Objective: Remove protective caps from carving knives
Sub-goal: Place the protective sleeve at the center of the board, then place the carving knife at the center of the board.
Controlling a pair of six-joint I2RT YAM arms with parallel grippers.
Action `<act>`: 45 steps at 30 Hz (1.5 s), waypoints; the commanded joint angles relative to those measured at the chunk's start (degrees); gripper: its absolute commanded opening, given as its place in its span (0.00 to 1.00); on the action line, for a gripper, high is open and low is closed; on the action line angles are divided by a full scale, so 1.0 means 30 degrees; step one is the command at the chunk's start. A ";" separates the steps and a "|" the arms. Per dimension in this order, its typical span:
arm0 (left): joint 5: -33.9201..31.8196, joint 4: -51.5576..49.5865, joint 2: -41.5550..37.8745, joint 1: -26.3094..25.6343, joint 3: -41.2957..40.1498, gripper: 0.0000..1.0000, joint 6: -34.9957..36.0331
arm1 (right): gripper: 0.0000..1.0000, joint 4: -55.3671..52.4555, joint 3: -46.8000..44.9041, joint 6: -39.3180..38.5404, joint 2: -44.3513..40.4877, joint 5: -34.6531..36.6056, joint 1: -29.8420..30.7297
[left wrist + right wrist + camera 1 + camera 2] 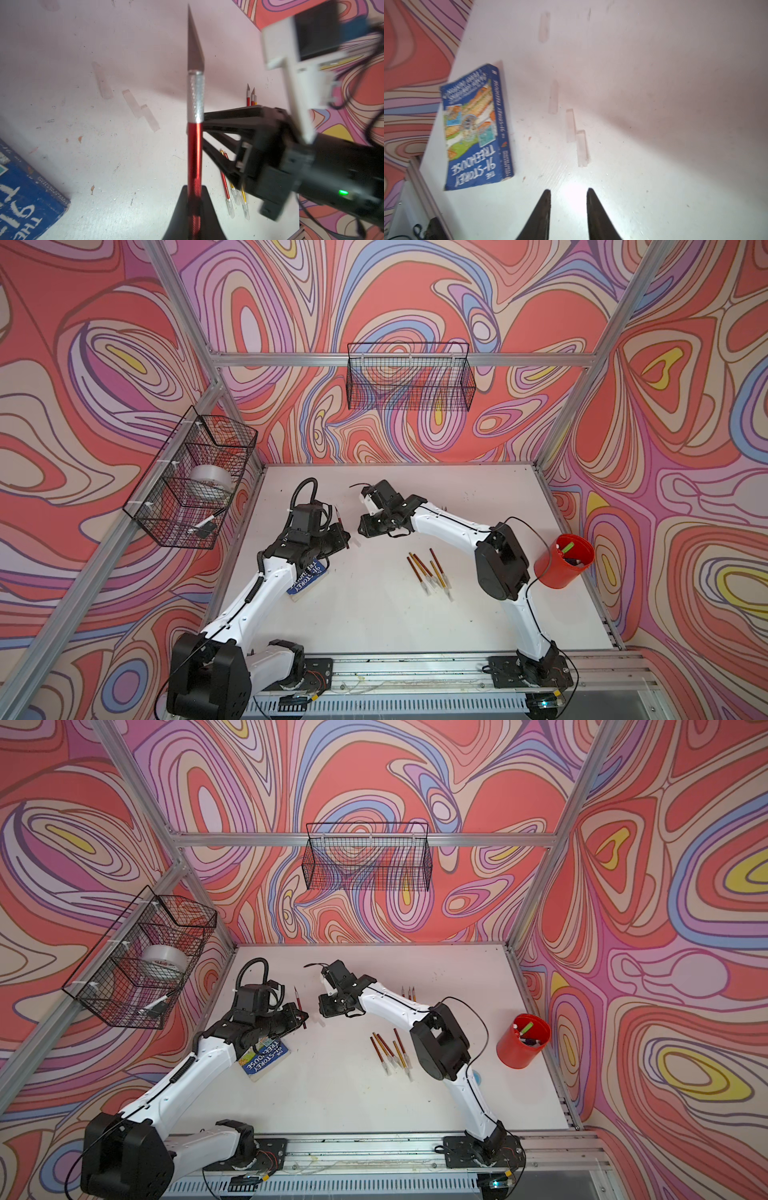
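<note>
Holding: your left gripper (194,193) clamps the red knife (194,145) low on its handle, blade bare | right gripper (569,193) jaws apart, empty | loose caps (582,148) on table (654,187) nearby | capped knives (432,572) mid-table, likely light, stiff, slick — take the handle, never the blade.

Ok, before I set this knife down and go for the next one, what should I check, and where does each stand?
1. Left end effector clamped on red knife handle: ok.
2. Its blade bare, no cap on it: ok.
3. Right end effector open, empty: ok.
4. Right fingertips clear of that blade: cannot tell; they look close to the collar in the left wrist view.
5. Loose caps flat on the table, away from the right fingers: ok.
6. Capped knives in view mid-table: ok.
</note>
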 commanded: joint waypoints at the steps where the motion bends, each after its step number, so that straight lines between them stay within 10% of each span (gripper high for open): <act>1: 0.1429 0.0740 -0.0444 0.0098 0.0175 0.00 0.0579 | 0.32 0.1574 -0.1293 0.0339 -0.2203 -0.0306 -0.0451; 14: 0.3985 0.2189 -0.0745 -0.1681 0.1521 0.00 0.1528 | 0.34 0.5358 -0.4430 0.3163 -0.4825 -0.5262 -0.0908; 33: 0.3980 0.2520 -0.0100 -0.2040 0.2247 0.00 0.1338 | 0.34 0.4223 -0.6270 0.2059 -0.8163 -0.2133 -0.0900; 45: 0.4192 0.2864 0.0204 -0.2051 0.2174 0.00 0.1117 | 0.31 0.5114 -0.4502 0.2750 -0.6357 -0.4419 -0.0876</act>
